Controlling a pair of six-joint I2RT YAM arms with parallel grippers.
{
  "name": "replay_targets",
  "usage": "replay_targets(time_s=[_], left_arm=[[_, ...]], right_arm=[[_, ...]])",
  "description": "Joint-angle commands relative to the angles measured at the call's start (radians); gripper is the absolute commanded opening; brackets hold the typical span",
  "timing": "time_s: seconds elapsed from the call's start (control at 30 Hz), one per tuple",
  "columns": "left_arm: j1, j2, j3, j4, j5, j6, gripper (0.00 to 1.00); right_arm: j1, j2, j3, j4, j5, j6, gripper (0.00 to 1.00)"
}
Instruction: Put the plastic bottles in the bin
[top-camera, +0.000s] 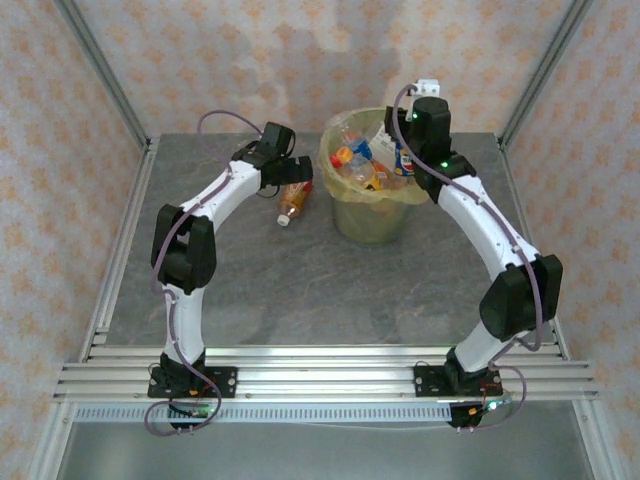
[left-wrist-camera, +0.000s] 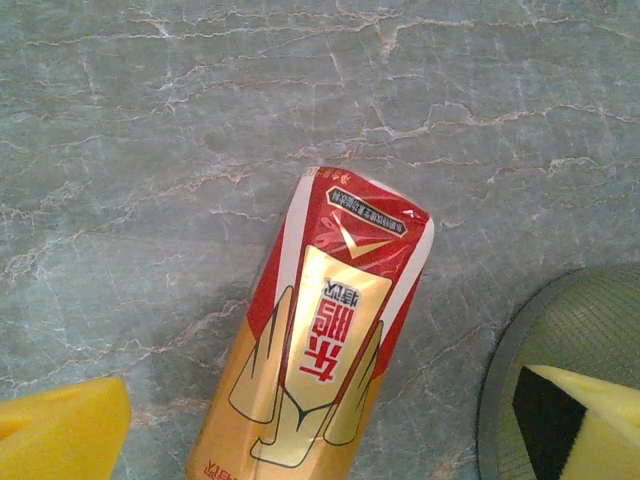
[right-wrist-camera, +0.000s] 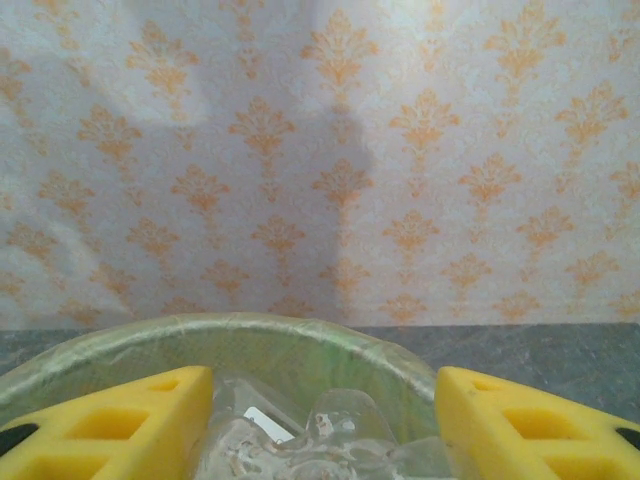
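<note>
Grey marble desk. Round pale yellow-green bin stood near far edge, right of centre; clear plastic bottles heaped inside. Red-and-gold labelled bottle laid just left of bin, framed by left claw, pads spread wide. Right claw positioned over bin; grip cannot be told.

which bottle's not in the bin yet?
The red-and-gold-labelled bottle, lying on its side on the table left of the bin, under the open left gripper. The other bottles are all within the bin's rim.
</note>
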Motion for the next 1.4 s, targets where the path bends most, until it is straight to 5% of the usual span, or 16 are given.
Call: replay_targets(time_s=[0.0, 0.3, 0.77, 1.37], left_arm=[[0.010, 0.027, 0.034, -0.043, 0.006, 0.019, 1.00], [0.010, 0.040, 0.059, -0.078, 0.001, 0.041, 1.00], [0.010, 0.061, 0.053, -0.123, -0.001, 0.105, 1.00], [-0.022, 0.146, 0.106, -0.158, -0.001, 0.130, 1.00]], right_arm=[[0.002, -0.019, -0.098, 0.075, 0.021, -0.061, 0.46], [0.000, 0.010, -0.066, 0.008, 0.027, -0.063, 0.51], [0.002, -0.025, 0.129, -0.179, 0.032, 0.018, 0.95], [0.005, -0.096, 0.290, -0.497, 0.126, 0.184, 0.99]])
